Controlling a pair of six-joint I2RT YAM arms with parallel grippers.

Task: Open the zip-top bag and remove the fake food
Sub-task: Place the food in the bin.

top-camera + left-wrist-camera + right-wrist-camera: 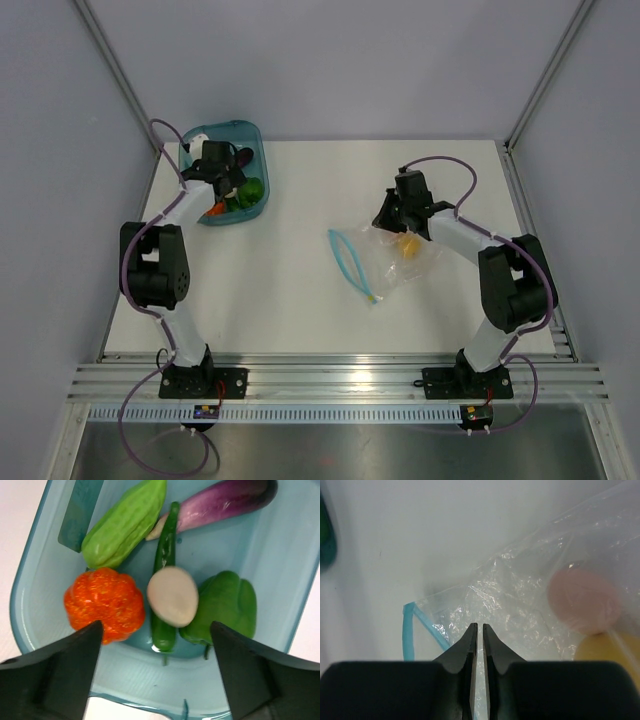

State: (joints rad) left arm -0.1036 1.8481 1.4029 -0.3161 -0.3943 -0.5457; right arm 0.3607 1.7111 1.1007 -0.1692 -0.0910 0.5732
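The zip-top bag lies crinkled right of centre, its blue zip strip looped open toward the left. A yellow lemon shows inside it. In the right wrist view a pale pink rounded piece and the lemon sit under the film. My right gripper is shut above the bag's clear film near the strip. My left gripper hangs open over the teal tub. Below it lie an egg, tomato, pepper, pod and eggplant.
A thin green chili lies under the egg in the tub. The tub stands in the far left corner against the enclosure wall. Metal rails run along the near edge of the white table.
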